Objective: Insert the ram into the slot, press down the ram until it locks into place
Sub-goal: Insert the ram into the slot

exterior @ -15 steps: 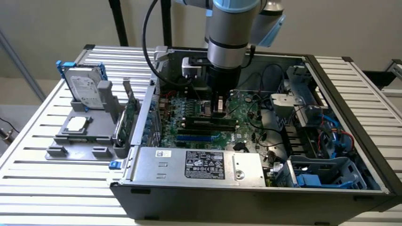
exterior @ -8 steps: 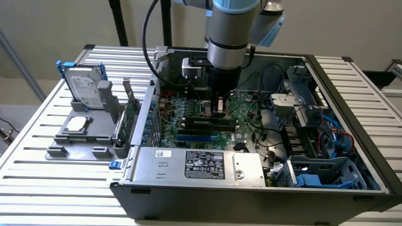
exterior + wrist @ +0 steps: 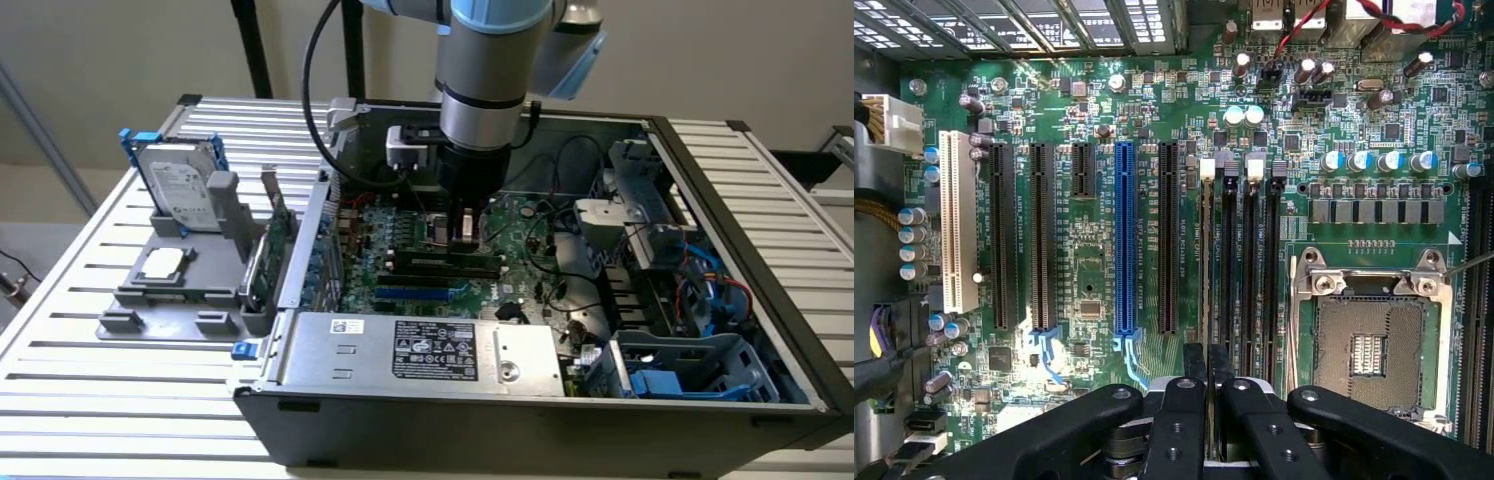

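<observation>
The gripper (image 3: 1208,352) is seen low inside the open computer case (image 3: 534,420), directly over the green motherboard (image 3: 1094,290). Its two fingers (image 3: 1194,375) are drawn almost together, and the ram (image 3: 1206,260) appears to be pinched between them by its flat faces. In the wrist view it is seen edge-on, as a thin strip.

The ram's long axis is laid parallel to the row of black memory sockets (image 3: 1252,270). It runs straight out from the fingertips along the outermost socket, the one beside the long expansion slots (image 3: 1124,240) and farthest from the processor socket (image 3: 1374,350). The ram is thus directly below and between the fingers, not off to either side.

In the exterior view the sockets run from that view's left to its right, just under the gripper. Whether the ram is fully seated cannot be told, nor whether the white latch (image 3: 1206,168) at its end is closed.
</observation>
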`<action>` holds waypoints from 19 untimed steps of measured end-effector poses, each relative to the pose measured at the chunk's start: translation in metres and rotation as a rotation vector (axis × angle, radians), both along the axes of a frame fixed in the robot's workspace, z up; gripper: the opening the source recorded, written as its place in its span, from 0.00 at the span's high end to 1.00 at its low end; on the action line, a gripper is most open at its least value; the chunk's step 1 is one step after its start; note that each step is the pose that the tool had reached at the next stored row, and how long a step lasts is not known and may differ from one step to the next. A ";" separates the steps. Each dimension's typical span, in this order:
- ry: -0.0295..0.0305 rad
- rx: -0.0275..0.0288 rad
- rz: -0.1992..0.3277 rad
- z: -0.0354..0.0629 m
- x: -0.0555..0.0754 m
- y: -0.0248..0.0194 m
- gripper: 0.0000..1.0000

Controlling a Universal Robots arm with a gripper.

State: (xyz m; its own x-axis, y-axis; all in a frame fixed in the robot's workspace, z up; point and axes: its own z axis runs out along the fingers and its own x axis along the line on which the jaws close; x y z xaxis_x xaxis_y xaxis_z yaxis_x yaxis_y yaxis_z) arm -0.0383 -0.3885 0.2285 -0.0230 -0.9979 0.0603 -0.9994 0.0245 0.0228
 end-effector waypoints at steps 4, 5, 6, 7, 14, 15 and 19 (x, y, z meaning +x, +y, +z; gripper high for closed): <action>-0.0001 0.0001 0.000 -0.0001 0.000 0.0004 0.87; -0.0001 0.0001 0.000 -0.0001 0.000 0.0005 0.87; -0.0001 0.0000 -0.001 -0.0001 0.000 0.0005 0.87; -0.0001 -0.0001 -0.002 -0.0001 0.000 0.0005 0.87; 0.0000 -0.0001 -0.018 -0.0007 0.000 0.0007 0.87; -0.0001 0.0000 -0.021 -0.0008 0.000 0.0007 0.87; 0.0000 0.0001 -0.026 -0.0013 0.000 0.0007 0.87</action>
